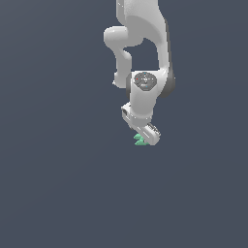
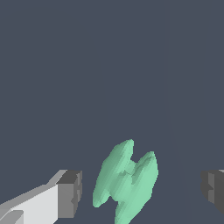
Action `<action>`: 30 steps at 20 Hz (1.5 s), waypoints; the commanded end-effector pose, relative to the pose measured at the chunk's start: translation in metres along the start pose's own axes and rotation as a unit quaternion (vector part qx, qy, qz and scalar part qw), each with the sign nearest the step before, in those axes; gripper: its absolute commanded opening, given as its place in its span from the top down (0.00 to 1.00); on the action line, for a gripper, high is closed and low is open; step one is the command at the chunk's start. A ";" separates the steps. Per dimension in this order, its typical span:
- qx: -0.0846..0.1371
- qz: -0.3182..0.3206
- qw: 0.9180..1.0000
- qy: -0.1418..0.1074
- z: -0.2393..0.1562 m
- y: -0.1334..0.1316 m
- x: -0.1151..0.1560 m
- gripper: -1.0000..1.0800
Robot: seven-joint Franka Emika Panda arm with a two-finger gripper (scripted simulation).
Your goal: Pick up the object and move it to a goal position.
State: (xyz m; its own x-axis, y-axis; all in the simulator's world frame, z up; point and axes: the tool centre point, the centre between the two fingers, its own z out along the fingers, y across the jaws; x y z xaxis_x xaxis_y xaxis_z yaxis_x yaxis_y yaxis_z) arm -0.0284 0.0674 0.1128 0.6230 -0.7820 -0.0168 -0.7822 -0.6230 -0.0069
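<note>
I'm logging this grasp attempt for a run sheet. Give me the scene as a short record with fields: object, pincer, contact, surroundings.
object: small mint-green jagged piece, seen at the pincer's tip in the exterior view
pincer: white, open, one dark pad on each side of the piece
contact: gaps show between pads and piece; not gripped
arm: white, reaching down from above
surroundings: plain dark grey background; no goal marker visible

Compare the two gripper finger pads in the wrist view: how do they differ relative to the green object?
The near finger pad shows in full on its white finger, with a narrow gap to the mint-green object. The far finger pad is cut by the frame edge and stands farther from the object. Both are dark grey, and neither touches the object; the gripper is open.
</note>
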 end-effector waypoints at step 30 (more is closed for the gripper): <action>-0.001 0.236 0.972 0.009 0.024 -0.003 -0.041 0.04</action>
State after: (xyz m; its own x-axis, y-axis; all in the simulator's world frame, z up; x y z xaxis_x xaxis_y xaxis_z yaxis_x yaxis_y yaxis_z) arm -0.0523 0.1021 0.0897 0.1960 -0.9806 -0.0002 -0.9806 -0.1960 0.0003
